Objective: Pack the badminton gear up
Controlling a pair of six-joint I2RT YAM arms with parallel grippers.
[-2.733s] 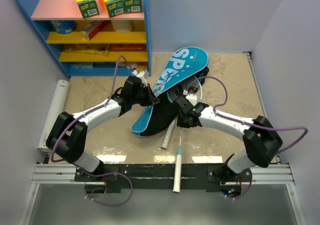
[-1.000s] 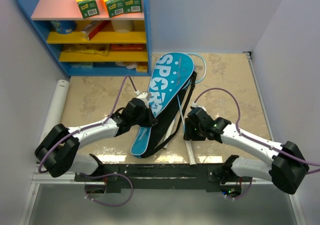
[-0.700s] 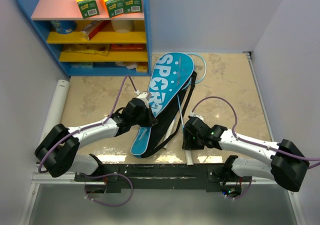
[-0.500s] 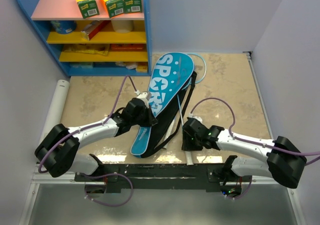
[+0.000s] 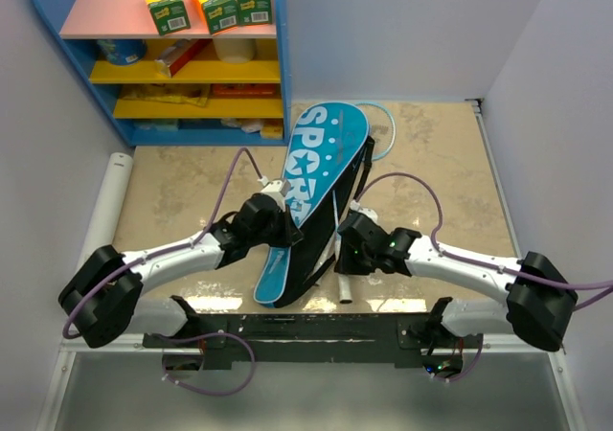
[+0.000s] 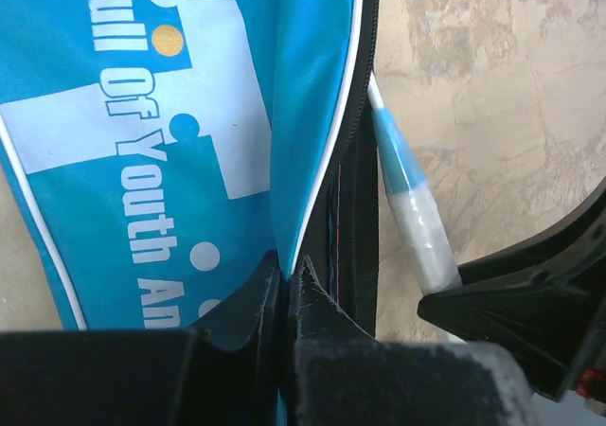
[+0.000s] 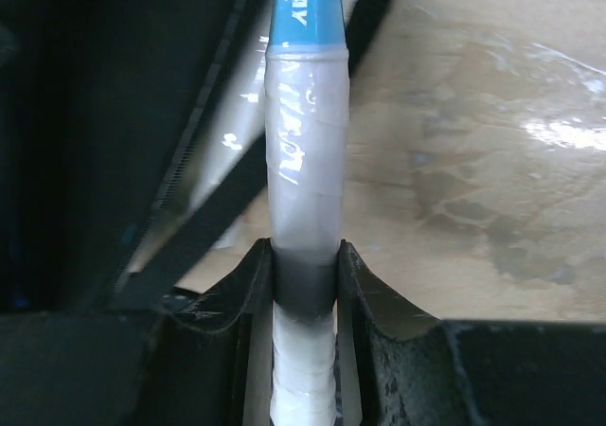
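On the near counter, my right hand grips the racket handle, my left hand pinches the bag edge; next, I'd push the racket deeper inside.

Pale lavender walls close in a beige marbled desk — at its far left stands a blue shelf unit, with orange-green boxes on its pink top board.
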